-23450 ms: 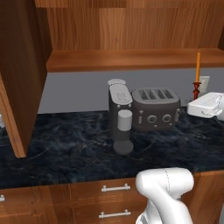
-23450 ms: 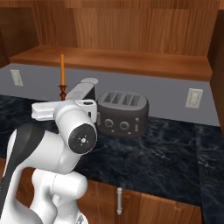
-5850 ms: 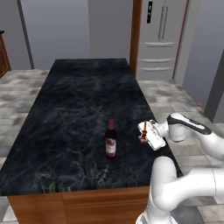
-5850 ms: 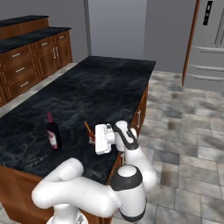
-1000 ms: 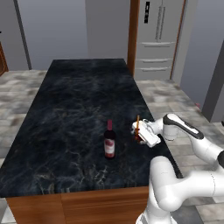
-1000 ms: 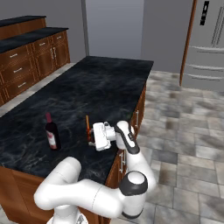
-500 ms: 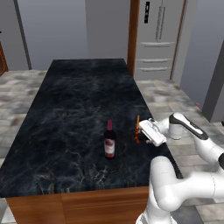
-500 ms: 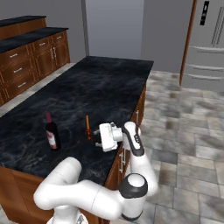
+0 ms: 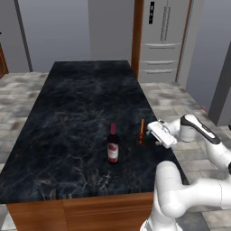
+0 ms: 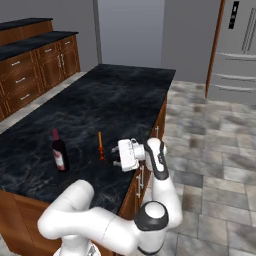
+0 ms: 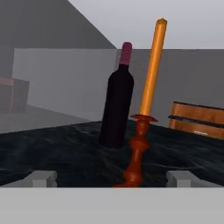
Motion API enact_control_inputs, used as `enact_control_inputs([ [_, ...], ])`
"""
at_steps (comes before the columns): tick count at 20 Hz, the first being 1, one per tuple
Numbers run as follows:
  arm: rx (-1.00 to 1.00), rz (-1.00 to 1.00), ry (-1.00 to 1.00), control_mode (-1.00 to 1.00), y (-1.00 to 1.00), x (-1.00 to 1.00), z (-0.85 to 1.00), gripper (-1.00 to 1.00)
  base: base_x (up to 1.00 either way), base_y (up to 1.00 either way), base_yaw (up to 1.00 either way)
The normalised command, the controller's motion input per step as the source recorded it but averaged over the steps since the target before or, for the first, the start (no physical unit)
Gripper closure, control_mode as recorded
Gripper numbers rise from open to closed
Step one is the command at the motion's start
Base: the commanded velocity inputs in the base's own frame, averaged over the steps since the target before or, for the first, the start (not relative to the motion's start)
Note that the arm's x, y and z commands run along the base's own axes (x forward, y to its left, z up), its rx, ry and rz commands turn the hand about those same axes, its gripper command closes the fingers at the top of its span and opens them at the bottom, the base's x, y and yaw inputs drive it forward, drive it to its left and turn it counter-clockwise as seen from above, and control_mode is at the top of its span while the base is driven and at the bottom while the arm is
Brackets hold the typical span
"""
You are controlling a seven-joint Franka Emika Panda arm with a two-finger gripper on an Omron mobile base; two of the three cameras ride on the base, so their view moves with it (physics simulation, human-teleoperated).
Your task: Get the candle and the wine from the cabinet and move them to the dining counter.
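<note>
You are in a home kitchen. A long island with a black, white-veined marble top (image 9: 81, 103) and brown wooden base stands on a grey stone-tiled floor (image 10: 210, 150). Beyond its far end is a steel refrigerator (image 9: 162, 40); along the wall run reddish-brown drawer cabinets (image 10: 35, 67) with metal handles under a black countertop.

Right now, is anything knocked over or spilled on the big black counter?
No, nothing stands out. The candle and the wine both stand upright on the dining counter, a little apart, with no spill. The gripper is open beside the candle, not holding it.
</note>
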Motion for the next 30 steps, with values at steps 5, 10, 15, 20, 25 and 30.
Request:
enact_control_inputs([
  [5, -0.13, -0.26, 0.12, -1.0, 0.0, -0.27, 0.23, -1.0, 0.0, 0.0, 0.0],
  [10, -0.15, -0.26, 0.03, -1.0, 0.0, -0.38, 0.16, -1.0, 0.0, 0.0, 0.0],
  [15, -0.19, -0.23, -0.01, -1.0, 0.0, -0.41, 0.2, -1.0, 0.0, 0.0, 0.0],
  [20, -0.19, -0.24, 0.01, -1.0, 0.0, -0.35, 0.25, -1.0, 0.0, 0.0, 0.0],
  [25, -0.06, -0.24, 0.16, -1.0, -0.03, -0.29, 0.37, -1.0, 0.0, 0.0, 0.0],
  [30, -0.01, -0.21, 0.2, -1.0, -0.04, -0.31, 0.4, -1.0, 0.0, 0.0, 0.0],
])
